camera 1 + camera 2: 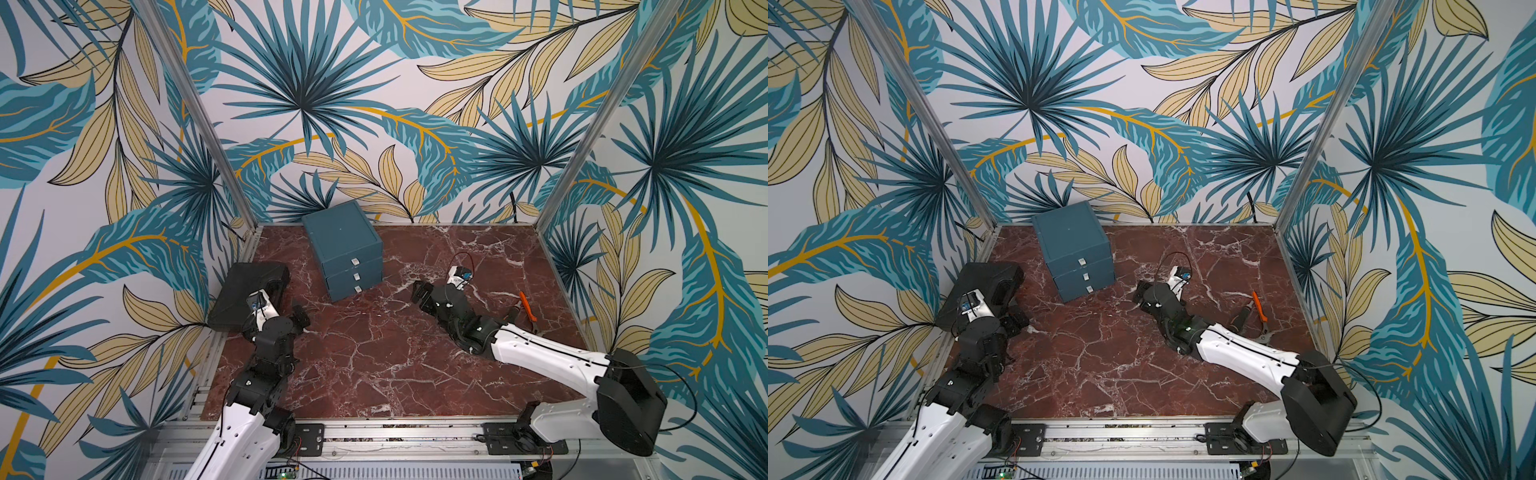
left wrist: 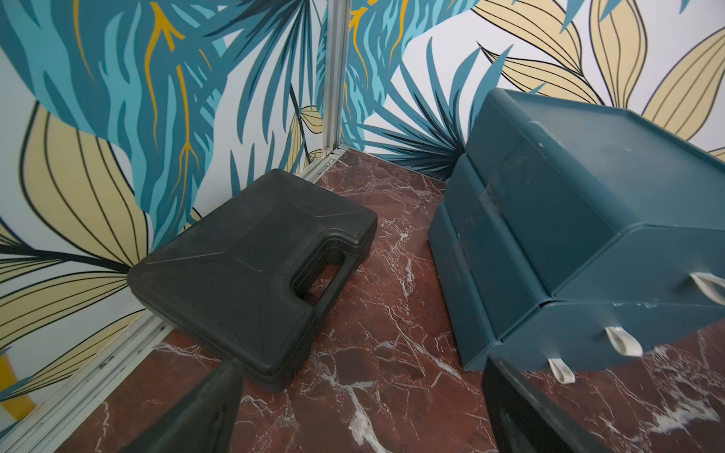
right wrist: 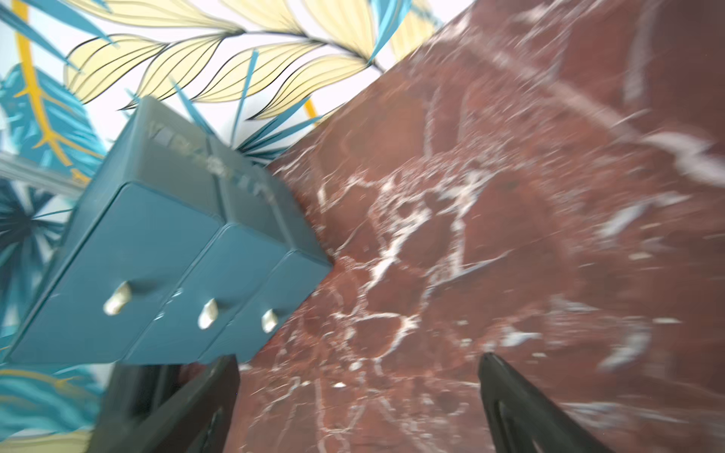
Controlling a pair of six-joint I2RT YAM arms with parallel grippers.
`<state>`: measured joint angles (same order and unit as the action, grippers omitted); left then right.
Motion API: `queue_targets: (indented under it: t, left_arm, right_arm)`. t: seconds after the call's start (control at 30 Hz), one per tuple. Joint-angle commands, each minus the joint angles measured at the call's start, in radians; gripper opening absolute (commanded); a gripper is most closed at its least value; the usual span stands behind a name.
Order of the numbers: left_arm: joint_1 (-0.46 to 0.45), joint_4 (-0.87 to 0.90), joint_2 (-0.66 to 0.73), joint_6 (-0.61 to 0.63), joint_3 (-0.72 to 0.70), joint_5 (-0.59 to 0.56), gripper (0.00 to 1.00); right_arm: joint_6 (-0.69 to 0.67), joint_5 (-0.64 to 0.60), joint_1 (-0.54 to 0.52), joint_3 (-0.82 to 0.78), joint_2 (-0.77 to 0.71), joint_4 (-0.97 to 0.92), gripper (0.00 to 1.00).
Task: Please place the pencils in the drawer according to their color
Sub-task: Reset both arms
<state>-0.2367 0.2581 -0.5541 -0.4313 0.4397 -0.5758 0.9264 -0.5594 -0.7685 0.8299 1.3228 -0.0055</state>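
Shows right end effector spread wide and empty, well above the surface, right of the drawer at frame centre, fronts shut. Shows left end effector equally agape, beside black case at frame left. Reveals no pencils anywhere: likely stowed, hence idle jaws.

Red marble tabletop; black case at tabletop's left edge, against leaf-print wall; orange-handled tool lying near tabletop's right edge
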Motion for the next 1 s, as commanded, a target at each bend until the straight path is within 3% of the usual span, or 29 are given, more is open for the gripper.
queue_targets:
  t: [0.0,0.27,0.47,0.77,0.97]
  left_arm:
    - [0.07,-0.079,-0.021,-0.004,0.005,0.081,1.0]
    - [0.241,-0.181,-0.139,0.031,-0.008,0.195,1.0]
    - [0.277,-0.315,-0.214,0.092,-0.052,0.224,1.0]
    - [0.332,-0.606,-0.367,0.193,-0.14,0.308,1.0]
    - [0.339,-0.848,-0.464,0.231,-0.203,0.372,1.0]
  right_arm:
    - [-0.109,-0.172,0.015,0.006,-0.063,-0.233,1.0]
    - [-0.255,-0.391,0.041,-0.071,-0.223,-0.296,0.99]
    - [-0.48,-0.489,0.087,-0.112,-0.269,-0.258,0.99]
    - [-0.698,-0.379,0.279,-0.285,-0.323,0.088,0.99]
    - [-0.83,-0.345,0.359,-0.311,-0.27,0.199,0.99]
